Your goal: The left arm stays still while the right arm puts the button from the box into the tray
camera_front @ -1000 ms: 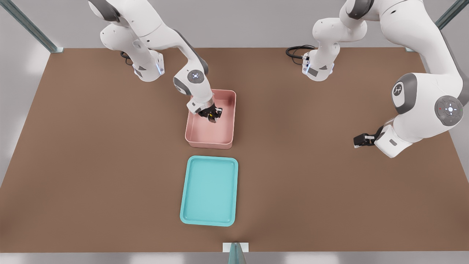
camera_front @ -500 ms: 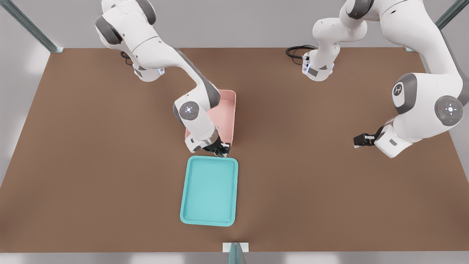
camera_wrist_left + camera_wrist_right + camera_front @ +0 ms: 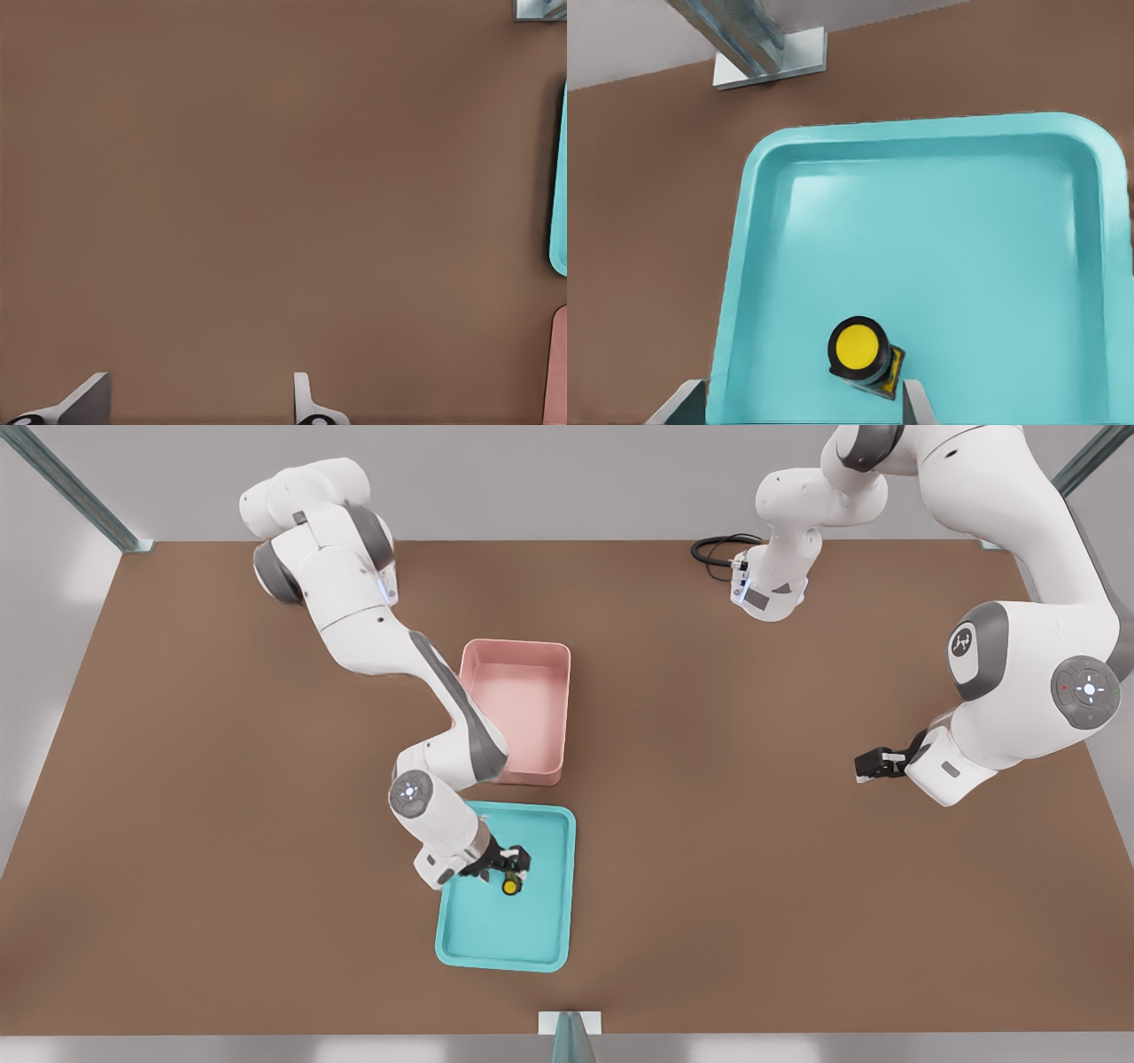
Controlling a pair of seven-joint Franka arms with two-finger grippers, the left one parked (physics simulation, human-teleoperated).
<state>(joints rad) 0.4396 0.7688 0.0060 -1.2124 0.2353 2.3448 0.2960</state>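
The button (image 3: 510, 887), a yellow cap on a dark base, lies inside the teal tray (image 3: 496, 934), in the half nearer the box. My gripper (image 3: 516, 863) hovers just above it and is open. In the right wrist view the button (image 3: 861, 351) rests on the tray floor (image 3: 957, 257) between the spread fingertips (image 3: 916, 404), closer to one of them, with a visible gap. The pink box (image 3: 556, 700) stands just beyond the tray with nothing in it. Slivers of the tray (image 3: 560, 177) and box (image 3: 560, 372) show in the left wrist view.
A metal post on a white foot (image 3: 570, 1026) stands at the table's near edge, just past the tray's short end; it shows as the post (image 3: 757, 44) in the right wrist view. The parked arm's gripper (image 3: 873, 764) hangs at the front view's right. A black cable (image 3: 713, 549) lies at the back.
My arm swung from inside the pink box, over its near wall, to above the tray. The button travelled with the gripper and now lies in the tray, with the fingers apart.
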